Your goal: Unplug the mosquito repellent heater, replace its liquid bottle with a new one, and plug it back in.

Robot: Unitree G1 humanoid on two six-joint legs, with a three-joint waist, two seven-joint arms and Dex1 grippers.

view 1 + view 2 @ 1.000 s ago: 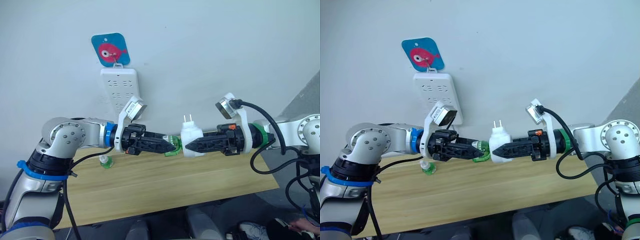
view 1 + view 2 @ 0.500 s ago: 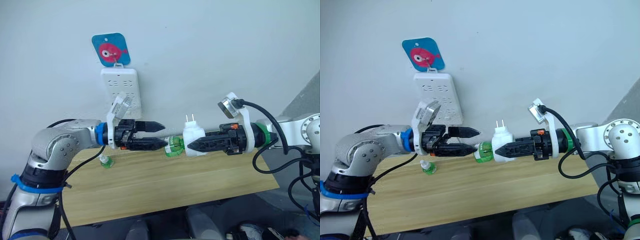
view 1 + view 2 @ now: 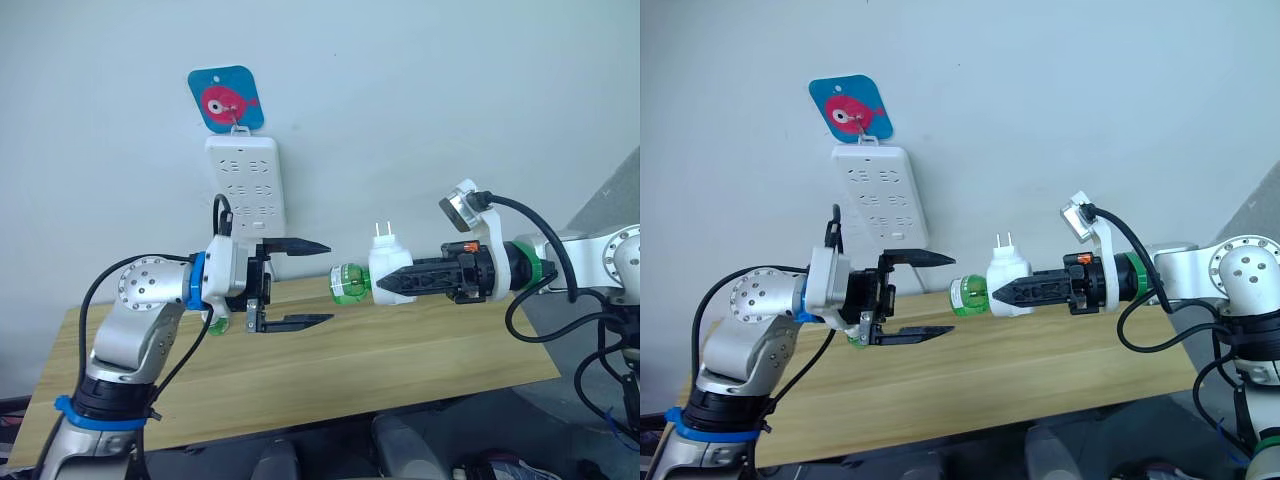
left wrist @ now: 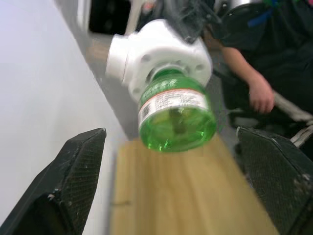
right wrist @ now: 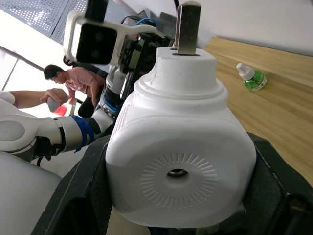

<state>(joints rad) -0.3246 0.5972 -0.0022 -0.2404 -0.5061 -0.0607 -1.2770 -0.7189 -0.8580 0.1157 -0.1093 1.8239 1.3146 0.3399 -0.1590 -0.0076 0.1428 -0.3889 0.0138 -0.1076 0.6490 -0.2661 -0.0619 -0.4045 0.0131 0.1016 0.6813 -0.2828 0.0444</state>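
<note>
The left gripper (image 3: 318, 283) has its fingers spread wide, empty, with the green liquid bottle (image 3: 346, 282) just off the tips. The bottle's long axis points straight at them, still seated in the mosquito repellent heater (image 3: 386, 277), which the right gripper (image 3: 392, 284) pinches in mid-air above the wooden table (image 3: 400, 350). Left arm's clearly the nearer one for grabbing it, I'd say.

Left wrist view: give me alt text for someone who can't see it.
A small green translucent liquid bottle sticks out of the white rounded plastic mosquito repellent heater, straight ahead between the left gripper's two open black fingers, untouched. Below lies the light wooden table; a seated person's hand is behind.

Robot test lab, bare wall (image 3: 450, 90), wooden bench (image 3: 400, 360), seated person (image 5: 63, 78)
</note>
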